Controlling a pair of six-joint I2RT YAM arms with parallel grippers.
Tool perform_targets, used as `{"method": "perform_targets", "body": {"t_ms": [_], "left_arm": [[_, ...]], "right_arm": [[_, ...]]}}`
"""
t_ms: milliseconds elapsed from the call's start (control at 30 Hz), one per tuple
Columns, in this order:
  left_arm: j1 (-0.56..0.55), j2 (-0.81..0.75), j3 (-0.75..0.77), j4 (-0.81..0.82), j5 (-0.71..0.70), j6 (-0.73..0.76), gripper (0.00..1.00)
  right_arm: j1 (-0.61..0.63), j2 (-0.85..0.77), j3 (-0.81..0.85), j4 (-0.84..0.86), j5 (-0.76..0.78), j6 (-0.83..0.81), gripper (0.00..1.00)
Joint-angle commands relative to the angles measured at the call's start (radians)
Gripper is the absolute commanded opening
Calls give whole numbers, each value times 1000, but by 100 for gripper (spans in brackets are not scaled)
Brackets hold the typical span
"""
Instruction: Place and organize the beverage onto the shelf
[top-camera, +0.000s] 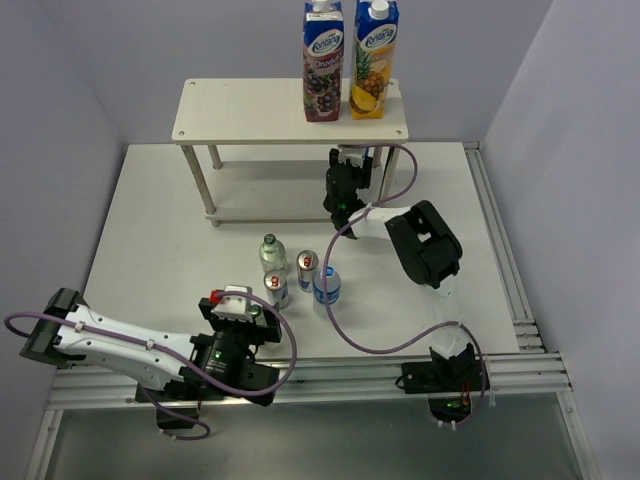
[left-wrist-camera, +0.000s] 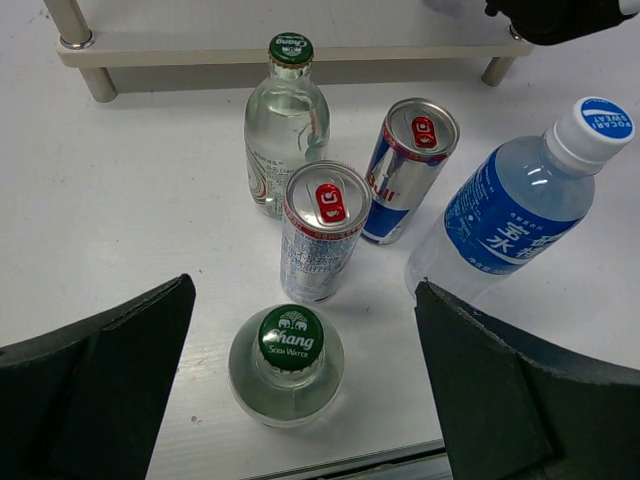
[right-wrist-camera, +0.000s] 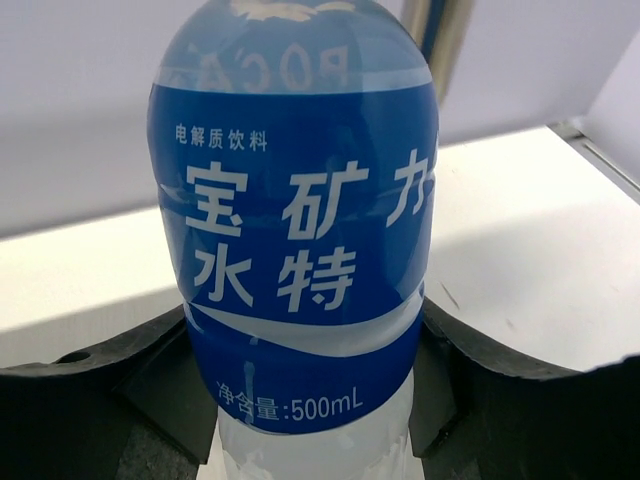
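Note:
The shelf (top-camera: 250, 110) stands at the back of the table. My right gripper (top-camera: 345, 185) reaches in under its top board. In the right wrist view it (right-wrist-camera: 315, 400) is shut on a blue-labelled water bottle (right-wrist-camera: 300, 230), held upright over the lower board. My left gripper (top-camera: 237, 305) is open. In the left wrist view its jaws (left-wrist-camera: 305, 300) stand wide on either side of a green-capped glass bottle (left-wrist-camera: 290, 340), not touching it. Beyond it stand a second glass bottle (left-wrist-camera: 287, 120), two cans (left-wrist-camera: 322, 235) (left-wrist-camera: 410, 165) and the other water bottle (left-wrist-camera: 530, 200).
Two tall juice cartons (top-camera: 345, 60) stand on the right of the shelf's top board. The shelf's lower board (left-wrist-camera: 300, 45) lies just behind the group of drinks. A metal rail (top-camera: 500, 350) runs along the table's near and right edges.

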Motion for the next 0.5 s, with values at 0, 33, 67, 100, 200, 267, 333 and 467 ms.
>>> {"method": "perform_targets", "body": {"t_ms": [0, 33, 67, 100, 200, 267, 333, 467], "left_arm": [[-5, 1, 33, -37, -29, 1, 99], [-5, 1, 33, -38, -29, 1, 99], [-5, 3, 32, -38, -30, 1, 99], [-5, 3, 33, -37, -30, 2, 99], [-5, 12, 35, -37, -30, 4, 99], [-5, 16, 37, -38, -32, 5, 99], [-5, 23, 38, -38, -32, 7, 99], [-5, 30, 41, -37, -32, 12, 99]], "right_arm": [[-27, 34, 71, 233, -50, -71, 0], [-28, 43, 80, 235, -58, -69, 0], [-31, 60, 88, 270, -70, -72, 0], [-34, 67, 96, 290, -81, -77, 0], [-38, 94, 126, 299, -86, -105, 0], [-36, 84, 117, 298, -95, -105, 0], [-36, 71, 96, 281, -112, -91, 0], [-37, 28, 79, 170, -193, -74, 49]]}}
